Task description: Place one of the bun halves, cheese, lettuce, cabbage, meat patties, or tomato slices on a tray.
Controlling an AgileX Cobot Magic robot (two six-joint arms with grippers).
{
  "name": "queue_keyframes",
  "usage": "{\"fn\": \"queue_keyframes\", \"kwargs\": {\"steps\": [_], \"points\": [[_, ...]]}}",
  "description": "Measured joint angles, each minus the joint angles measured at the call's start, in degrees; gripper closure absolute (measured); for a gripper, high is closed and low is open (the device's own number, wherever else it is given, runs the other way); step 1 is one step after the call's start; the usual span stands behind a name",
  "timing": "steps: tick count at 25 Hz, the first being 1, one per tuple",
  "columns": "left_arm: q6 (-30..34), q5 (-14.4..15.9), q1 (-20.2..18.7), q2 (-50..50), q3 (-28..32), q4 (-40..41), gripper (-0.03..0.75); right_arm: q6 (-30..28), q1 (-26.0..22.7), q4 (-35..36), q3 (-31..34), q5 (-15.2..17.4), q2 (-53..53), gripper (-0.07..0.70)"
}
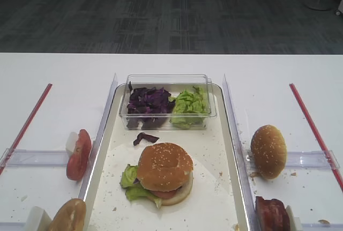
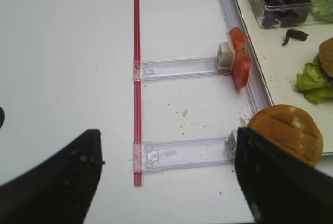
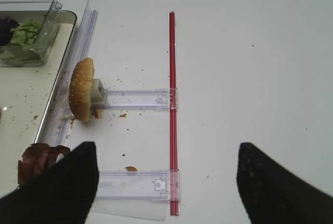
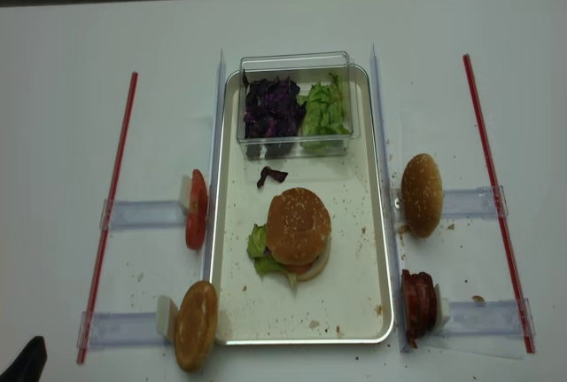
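Beyond your white table (image 1: 53, 70), at the far side, you see dark grey patterned carpet (image 1: 161, 11), evenly lit.

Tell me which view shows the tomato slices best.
The left wrist view: the tomato slices stand on edge, close and unobstructed, beside the tray. Both high views show them smaller, left of the tray. The right wrist view misses them.

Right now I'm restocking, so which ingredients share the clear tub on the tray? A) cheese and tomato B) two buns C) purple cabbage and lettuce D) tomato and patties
C: the clear tub holds purple cabbage beside lettuce at the tray's far end.
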Motion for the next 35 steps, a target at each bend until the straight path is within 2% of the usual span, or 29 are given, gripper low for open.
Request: {"fn": "queue_keyframes", "kwargs": {"steps": [35], "points": [[0.0,0.0,0.0,0.0,0.0,0.0,0.224,-0.1,0.0,0.0,0.0,0.0,0.0,0.061]]}}
